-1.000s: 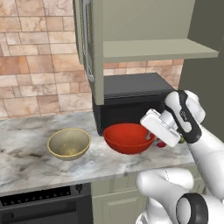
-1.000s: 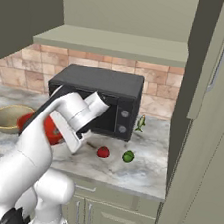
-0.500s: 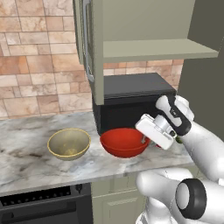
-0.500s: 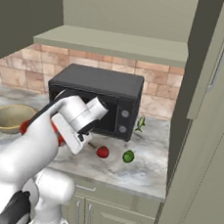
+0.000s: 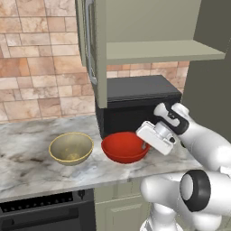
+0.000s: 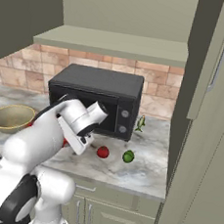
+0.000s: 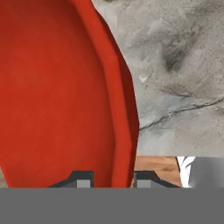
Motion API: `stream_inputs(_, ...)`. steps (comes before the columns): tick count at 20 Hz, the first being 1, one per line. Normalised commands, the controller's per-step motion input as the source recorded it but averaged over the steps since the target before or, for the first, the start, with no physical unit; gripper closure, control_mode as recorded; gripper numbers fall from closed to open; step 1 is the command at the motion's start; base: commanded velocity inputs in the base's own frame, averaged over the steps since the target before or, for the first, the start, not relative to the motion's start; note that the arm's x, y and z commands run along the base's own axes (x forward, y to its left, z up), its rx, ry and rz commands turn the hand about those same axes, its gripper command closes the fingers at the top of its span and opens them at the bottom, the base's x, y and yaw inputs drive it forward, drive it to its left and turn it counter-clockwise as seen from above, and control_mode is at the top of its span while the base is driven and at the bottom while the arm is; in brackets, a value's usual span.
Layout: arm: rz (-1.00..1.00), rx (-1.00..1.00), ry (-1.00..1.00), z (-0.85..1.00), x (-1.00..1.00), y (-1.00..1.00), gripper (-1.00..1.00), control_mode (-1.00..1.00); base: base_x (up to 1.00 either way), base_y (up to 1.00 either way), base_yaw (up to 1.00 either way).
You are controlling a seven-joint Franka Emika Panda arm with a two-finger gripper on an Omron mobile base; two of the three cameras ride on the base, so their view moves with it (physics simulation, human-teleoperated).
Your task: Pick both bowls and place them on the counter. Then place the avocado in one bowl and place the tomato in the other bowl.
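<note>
The glossy red bowl [image 5: 125,146] is held just above the marble counter [image 5: 27,167], in front of the microwave and just right of the tan-olive bowl [image 5: 71,148]. My gripper [image 5: 145,143] is shut on the red bowl's right rim. In the hand view the red rim [image 7: 120,127] runs down between my two finger tips, with my gripper [image 7: 111,179] closed around it. From the right, the arm hides most of the red bowl, and the tan-olive bowl [image 6: 11,117] stands at far left. The tomato [image 6: 103,152] and avocado [image 6: 128,156] lie side by side on the counter [image 6: 141,171], right of my hand.
A black microwave [image 5: 135,106] stands close behind the red bowl, under a shelf [image 5: 158,49] with an open cabinet door [image 5: 90,40]. A small green-yellow object [image 6: 140,123] stands beside the microwave. A tall cabinet [image 6: 206,120] walls off the right. A dark oven front [image 5: 40,212] lies below the counter edge.
My gripper has carried the red bowl down and a little left, from slightly raised and tilted to just above the counter beside the tan-olive bowl. Nothing else has moved.
</note>
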Motion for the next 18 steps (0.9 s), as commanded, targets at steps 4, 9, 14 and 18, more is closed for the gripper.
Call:
stream_inputs(4,0.02,0.00,-0.01,-0.28,0.34,0.00,1.00,-1.00,0.00,0.00,0.00)
stream_inputs(9,0.02,0.00,-0.02,-0.36,0.28,0.02,1.00,-1.00,0.00,0.00,0.00)
stream_inputs(14,0.04,0.00,-0.06,-0.25,0.20,0.00,1.00,-1.00,0.00,0.00,0.00)
stream_inputs(18,0.04,0.00,-0.05,-0.22,0.13,0.01,1.00,-1.00,0.00,0.00,0.00)
